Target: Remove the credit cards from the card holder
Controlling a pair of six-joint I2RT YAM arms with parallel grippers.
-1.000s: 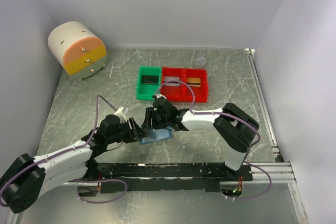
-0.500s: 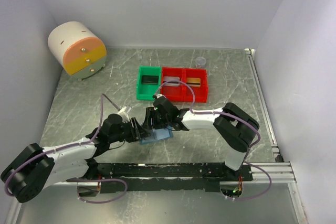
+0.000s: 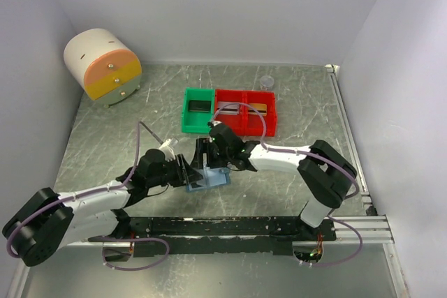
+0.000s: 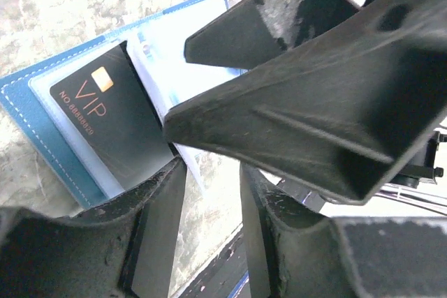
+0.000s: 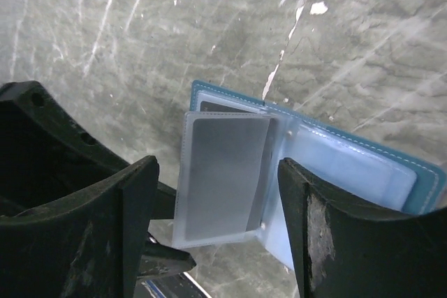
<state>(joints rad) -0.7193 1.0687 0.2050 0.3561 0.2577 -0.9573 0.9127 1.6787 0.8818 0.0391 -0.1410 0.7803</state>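
Silvery-grey flat credit card (image 5: 225, 155), likely stiff, slick, between right gripper's (image 5: 216, 167) parted jaws; left gripper's (image 4: 209, 172) parted too; pinch its edge.

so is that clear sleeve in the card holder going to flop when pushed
Probably floppy: the clear sleeve looks like thin film, raised off the card holder and joined along one edge. The silvery card inside likely stiffens its middle. Its glossy plastic may be slippery, so a push could skid off.
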